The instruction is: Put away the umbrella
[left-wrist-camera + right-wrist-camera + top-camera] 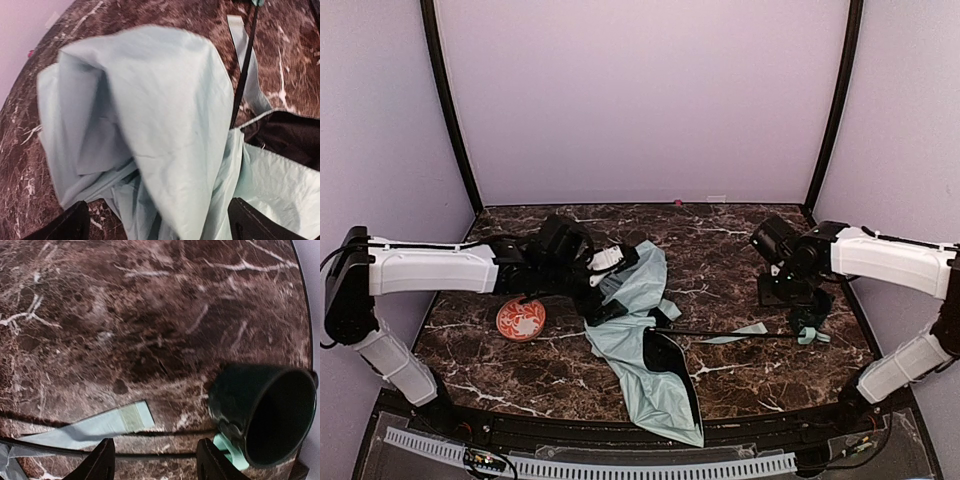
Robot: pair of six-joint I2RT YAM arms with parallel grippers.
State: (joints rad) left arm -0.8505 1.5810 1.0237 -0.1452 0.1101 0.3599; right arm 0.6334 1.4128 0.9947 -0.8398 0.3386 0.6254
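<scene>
The umbrella [645, 350] sprawls unfurled mid-tabletop [740, 250], its shaft [720, 333] reaching the dark cup [265, 415]. The left end effector [160, 226], fingers apart, straddles the fabric, seemingly to gather it. The right end effector [157, 460], also apart, hovers near the cup.

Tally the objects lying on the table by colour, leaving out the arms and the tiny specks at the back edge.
Mint green: 1, the umbrella
Dark green: 1, the cup
Orange-red: 1, the patterned disc
Total: 3
</scene>
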